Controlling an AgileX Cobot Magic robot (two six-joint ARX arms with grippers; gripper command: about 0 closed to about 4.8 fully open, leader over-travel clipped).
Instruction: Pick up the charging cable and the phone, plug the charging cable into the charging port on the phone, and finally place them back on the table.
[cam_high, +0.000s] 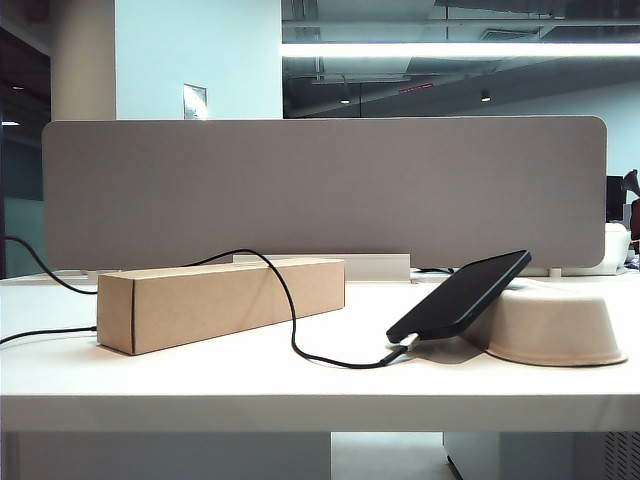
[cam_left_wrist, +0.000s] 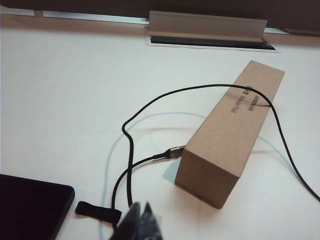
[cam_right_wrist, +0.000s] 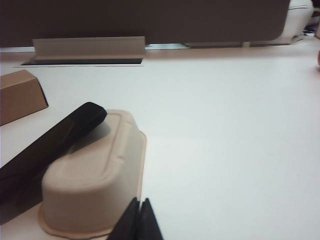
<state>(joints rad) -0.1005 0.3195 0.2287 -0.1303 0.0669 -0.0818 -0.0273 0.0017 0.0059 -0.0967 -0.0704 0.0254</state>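
Charging cable (cam_high: 290, 310) plugged into phone (cam_high: 462, 296), propped on upturned bowl (cam_high: 555, 325); task looks complete. Left gripper (cam_left_wrist: 139, 216) and right gripper (cam_right_wrist: 138, 216) closed, empty.

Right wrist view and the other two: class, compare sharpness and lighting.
Right wrist view: soft, pinkish; blurred shut right gripper near beige paper-pulp bowl. Left wrist view: sharper; brown cardboard box shadows white table; left gripper blurred. Exterior view: crisp, bright ceiling strip light.
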